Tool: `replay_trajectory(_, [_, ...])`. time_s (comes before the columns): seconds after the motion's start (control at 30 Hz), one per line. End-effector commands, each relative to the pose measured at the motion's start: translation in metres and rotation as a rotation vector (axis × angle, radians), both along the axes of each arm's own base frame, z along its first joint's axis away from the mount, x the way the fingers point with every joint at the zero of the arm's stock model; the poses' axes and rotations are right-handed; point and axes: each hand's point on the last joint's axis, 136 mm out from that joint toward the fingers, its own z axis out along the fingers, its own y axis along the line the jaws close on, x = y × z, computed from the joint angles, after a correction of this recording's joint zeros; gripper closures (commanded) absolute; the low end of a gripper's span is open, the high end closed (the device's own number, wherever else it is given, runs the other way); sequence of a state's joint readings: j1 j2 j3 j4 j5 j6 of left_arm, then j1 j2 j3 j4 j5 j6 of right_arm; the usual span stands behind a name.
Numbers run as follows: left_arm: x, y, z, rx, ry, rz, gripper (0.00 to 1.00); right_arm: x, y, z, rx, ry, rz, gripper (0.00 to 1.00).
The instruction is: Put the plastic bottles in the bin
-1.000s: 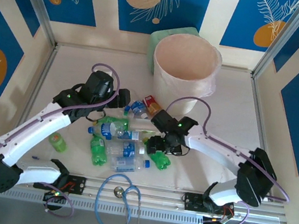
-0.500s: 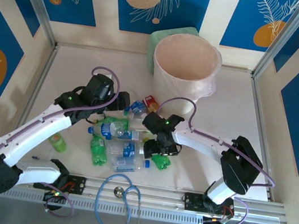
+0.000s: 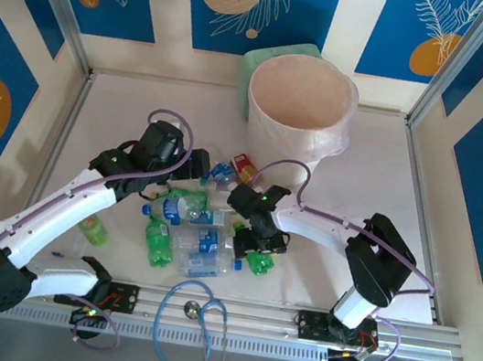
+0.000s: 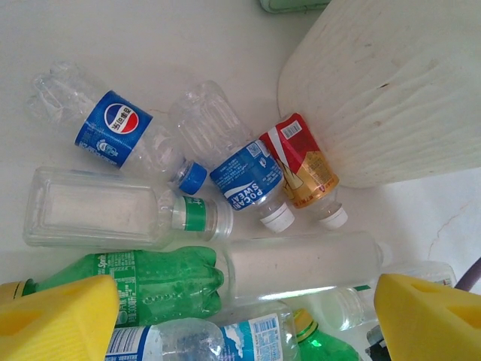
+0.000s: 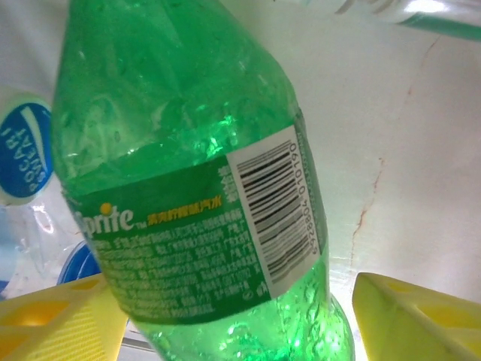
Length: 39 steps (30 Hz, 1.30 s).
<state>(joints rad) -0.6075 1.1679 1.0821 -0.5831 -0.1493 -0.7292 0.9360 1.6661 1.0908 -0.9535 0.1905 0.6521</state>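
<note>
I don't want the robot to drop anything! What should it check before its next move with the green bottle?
1. The right gripper open: ok, one side each of the green Sprite bottle.
2. Bottle centred in the gap: ok, roughly.
3. Its fingers touching the bottle: cannot tell.
4. Neighbours clear of the grasp: not ok, a blue-labelled bottle lies close beside it.
5. The bin upright, room inside: ok.
6. The left gripper open, empty: ok.

A: Room round the bottles (image 3: 201,229)?
B: Little — they lie touching, with the bin (image 3: 276,140) just behind. The table (image 3: 369,193) is bare right of them — open passage there.
</note>
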Motion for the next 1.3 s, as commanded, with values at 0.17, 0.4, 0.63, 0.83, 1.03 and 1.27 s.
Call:
replay_trajectory(0.17, [0.003, 0.001, -0.004, -0.036, 0.01, 0.016, 0.12, -0.009, -0.005, -0.014, -0.033, 0.038, 0.02, 0.22])
replay_trajectory(0.4, [0.002, 0.003, -0.006, -0.043, 0.017, 0.027, 0.12, -0.012, -0.008, -0.015, -0.035, 0.034, 0.016, 0.26])
replay_trajectory(0.63, [0.002, 0.004, -0.007, -0.051, 0.02, 0.037, 0.12, -0.014, -0.013, -0.015, -0.046, 0.024, 0.014, 0.32])
replay_trajectory(0.83, [0.003, 0.005, -0.008, -0.053, 0.02, 0.049, 0.12, -0.013, -0.013, -0.006, -0.03, -0.014, 0.018, 0.35])
replay_trajectory(1.03, [0.003, 0.004, -0.008, -0.059, 0.021, 0.054, 0.12, -0.012, -0.01, 0.009, -0.006, -0.063, 0.032, 0.39])
replay_trajectory(1.27, [0.004, 0.008, -0.007, -0.057, 0.016, 0.073, 0.13, -0.01, -0.007, 0.042, 0.038, -0.143, 0.046, 0.41])
